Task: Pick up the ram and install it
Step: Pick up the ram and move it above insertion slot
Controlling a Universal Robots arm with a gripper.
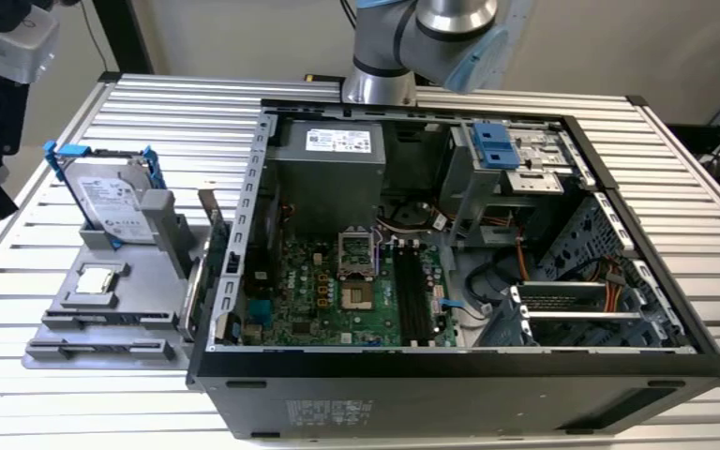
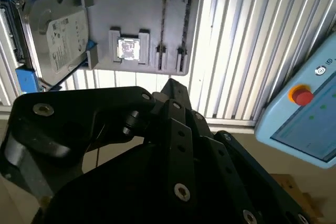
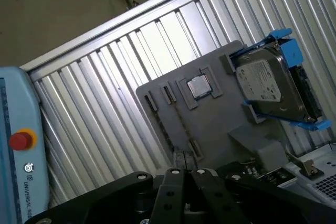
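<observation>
Slatted table (image 1: 85, 403), gray tray (image 1: 147, 321), closed gripper (image 3: 184, 157).

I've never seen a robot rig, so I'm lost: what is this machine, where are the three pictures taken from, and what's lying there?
It is a single robot arm with a gripper. One picture comes from a camera off the arm; two ride near its wrist, looking past the gripper. On the ribbed table stand an open computer case and a grey tray carrying a hard drive in a blue bracket and a small silver chip. The jaws look closed, with nothing held.
</observation>
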